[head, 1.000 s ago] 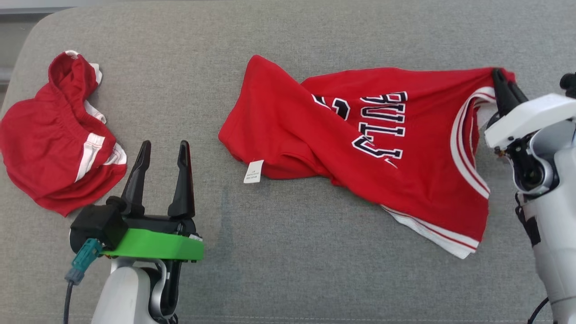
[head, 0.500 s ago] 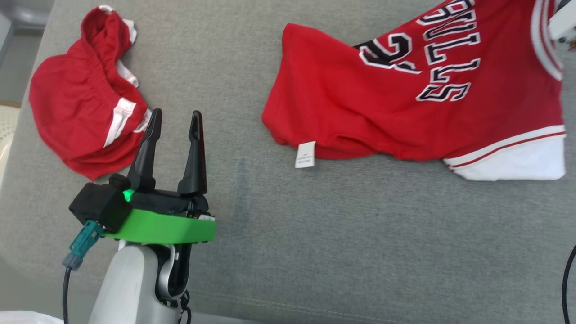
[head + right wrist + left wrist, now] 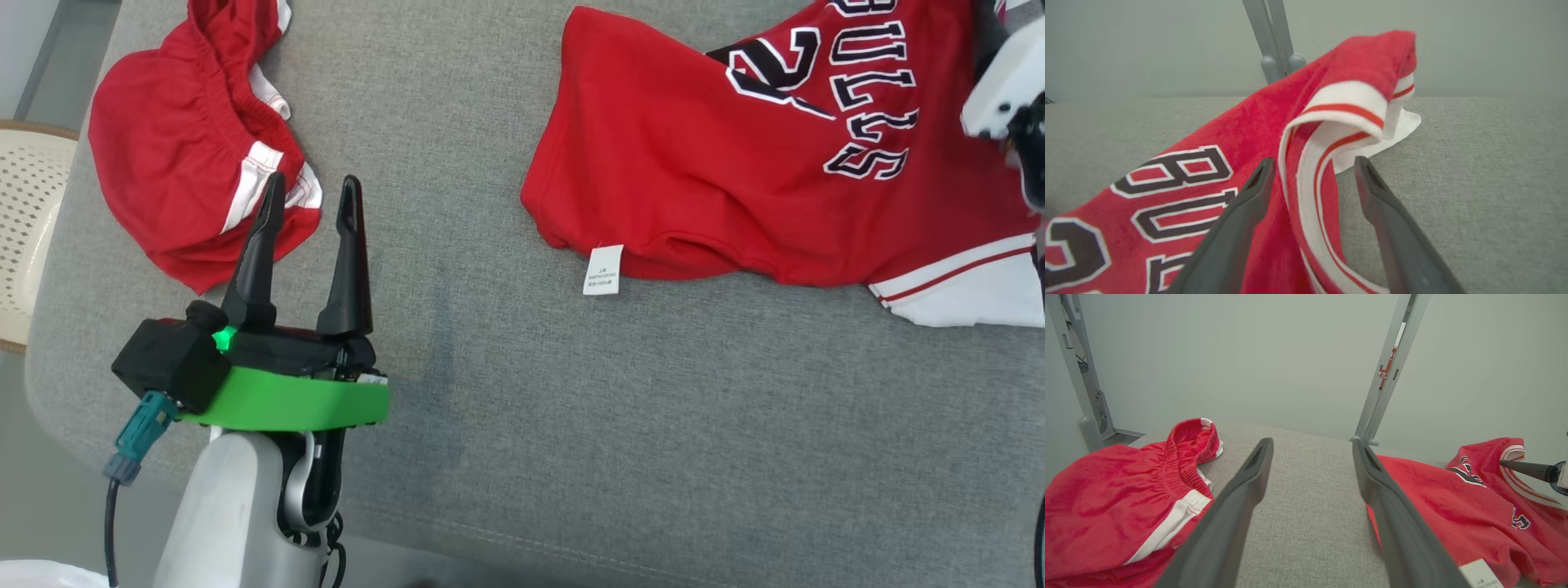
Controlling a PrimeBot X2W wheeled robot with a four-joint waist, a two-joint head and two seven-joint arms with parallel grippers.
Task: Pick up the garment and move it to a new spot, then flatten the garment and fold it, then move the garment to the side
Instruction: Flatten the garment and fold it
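Head view, upper left: red shorts [image 3: 180, 155] bunched on grey cushion [image 3: 490, 408]. Your left pincer [image 3: 312, 184] spread, empty, lower left. Red jersey [image 3: 694, 163] upper right, one white label [image 3: 602, 269] at hem. Left wrist view adds grey post [image 3: 1384, 371] behind cushion. Right wrist view adds right pincer [image 3: 1314, 163], spread, striped trim [image 3: 1302, 183] between fingers, unpinched. Count: two garments, two pincers.

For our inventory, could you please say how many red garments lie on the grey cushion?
2 on the grey cushion: red shorts with white stripes at left; a red jersey with black lettering at right. Others may lie beyond the frame.
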